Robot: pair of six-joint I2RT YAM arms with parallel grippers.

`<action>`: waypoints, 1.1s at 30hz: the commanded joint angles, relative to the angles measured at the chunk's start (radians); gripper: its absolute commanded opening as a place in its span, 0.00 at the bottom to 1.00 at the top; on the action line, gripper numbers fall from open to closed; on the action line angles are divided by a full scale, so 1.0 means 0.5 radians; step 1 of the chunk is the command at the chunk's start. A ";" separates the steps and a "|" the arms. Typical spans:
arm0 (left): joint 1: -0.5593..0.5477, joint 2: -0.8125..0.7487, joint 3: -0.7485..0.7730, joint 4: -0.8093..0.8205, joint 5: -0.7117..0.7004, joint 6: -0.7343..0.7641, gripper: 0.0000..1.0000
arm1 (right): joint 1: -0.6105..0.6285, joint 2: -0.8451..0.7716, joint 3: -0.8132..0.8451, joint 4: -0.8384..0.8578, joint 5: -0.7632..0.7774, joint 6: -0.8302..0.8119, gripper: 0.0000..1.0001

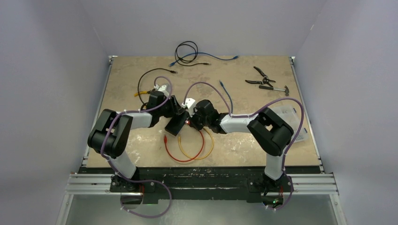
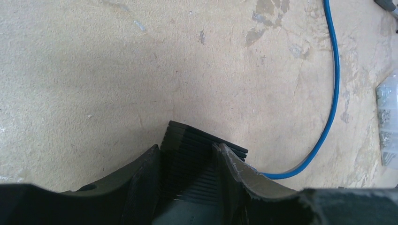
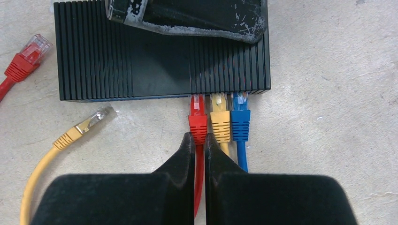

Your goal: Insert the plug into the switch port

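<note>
Switch (image 3: 141,61) crosswise; ports face right fingers (image 3: 180,159) pinching red plug (image 3: 197,117)

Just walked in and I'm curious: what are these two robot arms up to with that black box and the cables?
The left gripper clamps the switch steady. The right gripper is shut on the red cable just behind its red plug, which sits in a port beside a yellow plug and a blue plug. It looks seated, but the gripper has not let go.

legible text: none | labels, numbers, signs: none | switch (image 3: 141,61): no readable marking
</note>
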 commanded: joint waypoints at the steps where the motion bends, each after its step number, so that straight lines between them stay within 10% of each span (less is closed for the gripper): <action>1: -0.229 -0.025 -0.073 -0.169 0.538 -0.265 0.42 | -0.026 -0.037 0.272 0.750 0.001 0.083 0.00; 21: -0.297 0.017 0.213 -0.505 0.296 0.007 0.48 | -0.026 -0.044 0.262 0.780 0.170 0.091 0.02; 33: -0.091 0.124 0.904 -1.104 -0.090 0.465 0.56 | -0.026 -0.315 -0.055 0.715 0.247 0.058 0.51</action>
